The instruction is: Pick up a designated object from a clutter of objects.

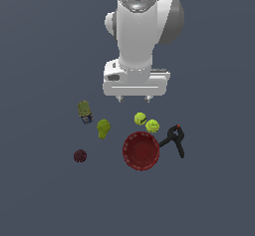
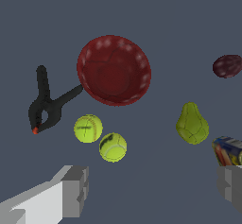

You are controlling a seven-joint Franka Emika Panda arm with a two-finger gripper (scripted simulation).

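Note:
Two matching yellow-green tennis balls lie side by side on the dark floor. One ball [image 1: 140, 118] [image 2: 113, 147] is nearer my gripper; the other ball [image 1: 152, 126] [image 2: 88, 128] lies closer to the black clamp. Nothing shows which of them is the designated object. My gripper [image 1: 133, 99] [image 2: 153, 190] hangs above the floor, just behind the balls in the exterior view. It is open, with its grey fingers [image 2: 75, 190] wide apart and nothing between them. It touches no item of the clutter.
A dark red bowl [image 1: 141, 151] [image 2: 113, 72] sits empty beyond the balls. A black clamp [image 1: 175, 134] [image 2: 45, 112] lies on the exterior view's right. A lumpy green pear [image 1: 103, 128] [image 2: 192, 125], an olive can [image 1: 84, 111] [image 2: 229, 150] and a small dark red ball [image 1: 80, 156] [image 2: 227, 65] lie on its left.

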